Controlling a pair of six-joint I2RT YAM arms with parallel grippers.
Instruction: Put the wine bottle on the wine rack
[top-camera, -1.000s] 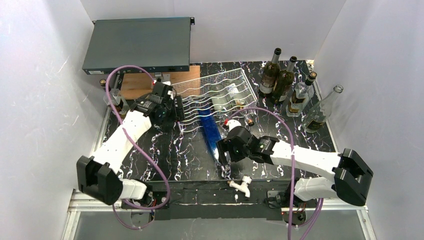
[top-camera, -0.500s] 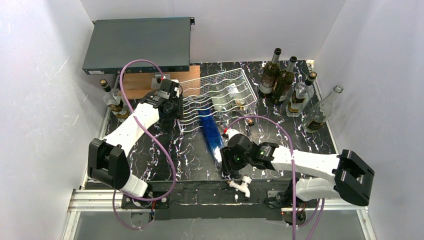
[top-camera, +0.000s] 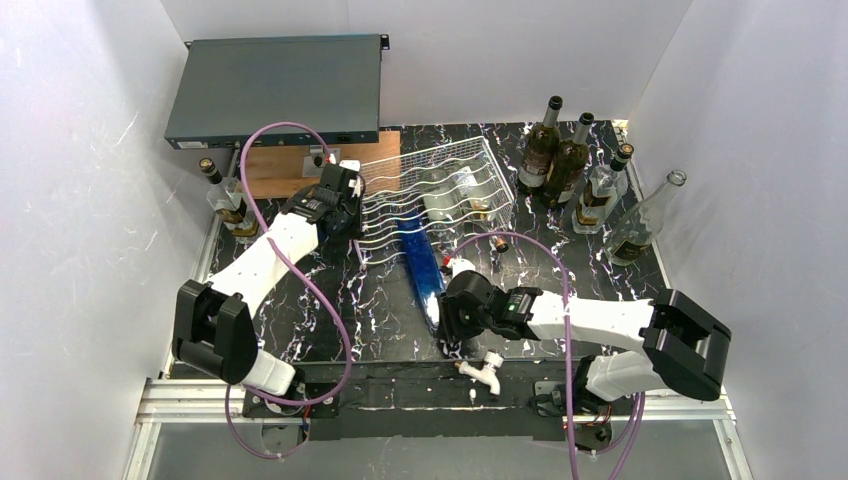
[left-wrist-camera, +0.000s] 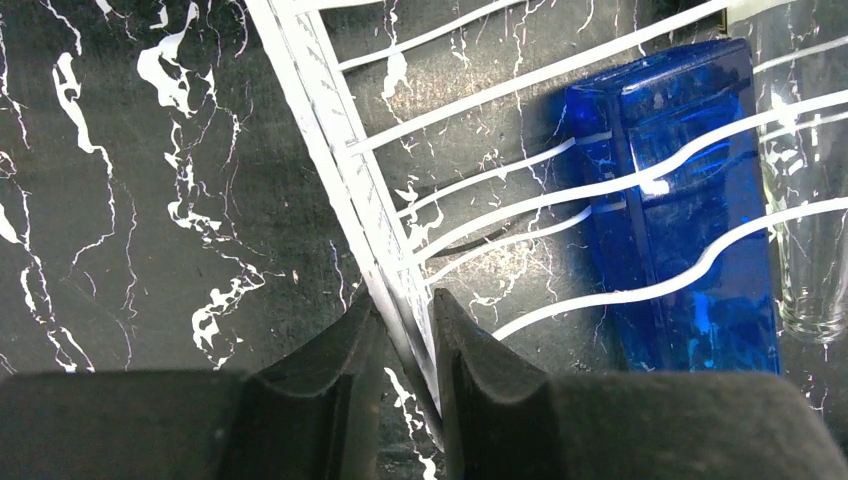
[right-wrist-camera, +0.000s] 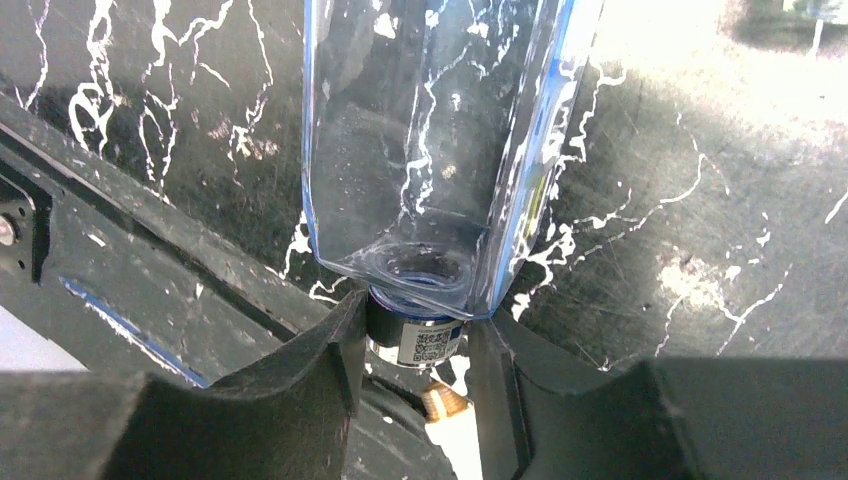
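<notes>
No word or number can be read anywhere. In the right wrist view, low in the middle of the frame, a small white label (right-wrist-camera: 428, 346) wraps the neck of the blue bottle (right-wrist-camera: 440, 150). Its dark print looks like a square code but is too blurred to make out. In the top view, the paper labels on the upright bottles (top-camera: 541, 160) at upper right and on the lone bottle (top-camera: 228, 200) at the left are too small to read.

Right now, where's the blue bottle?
Top view, table centre: the blue bottle lies flat, its base end inside the near side of the rack, its neck pointing toward the arms between the fingers of the right gripper.
</notes>
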